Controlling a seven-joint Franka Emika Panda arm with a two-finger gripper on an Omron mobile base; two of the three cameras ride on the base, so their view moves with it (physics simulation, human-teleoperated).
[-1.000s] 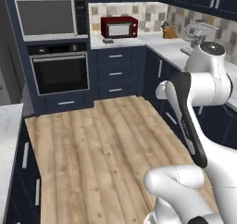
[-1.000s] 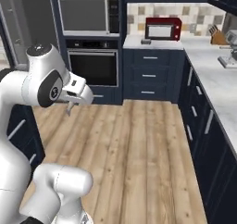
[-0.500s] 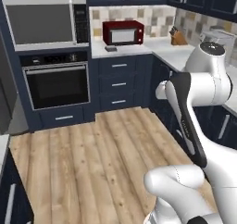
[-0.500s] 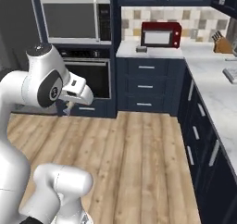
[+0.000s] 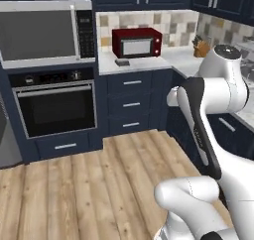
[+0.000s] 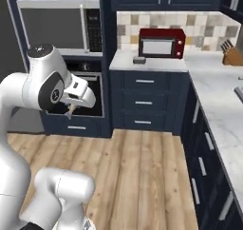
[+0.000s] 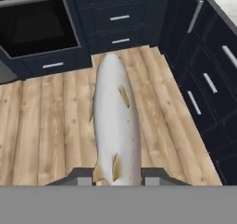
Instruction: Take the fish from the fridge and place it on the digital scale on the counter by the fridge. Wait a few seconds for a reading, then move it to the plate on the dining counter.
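The arm carries the fish [image 7: 115, 121] over the wood floor, far from the digital scale [image 5: 122, 62] on the corner counter beside the red box [image 5: 136, 41]. The gripper [image 7: 115, 180] pinches the fish around its middle; swinging could shake it loose.

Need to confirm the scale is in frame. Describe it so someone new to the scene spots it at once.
Find the white counter right of the built-in microwave and oven stack, under the tiled wall. On it stands a big dark-red box; the digital scale lies just in front of the box's left end. It is the small, flat, dark-grey square there, far lower than the box.
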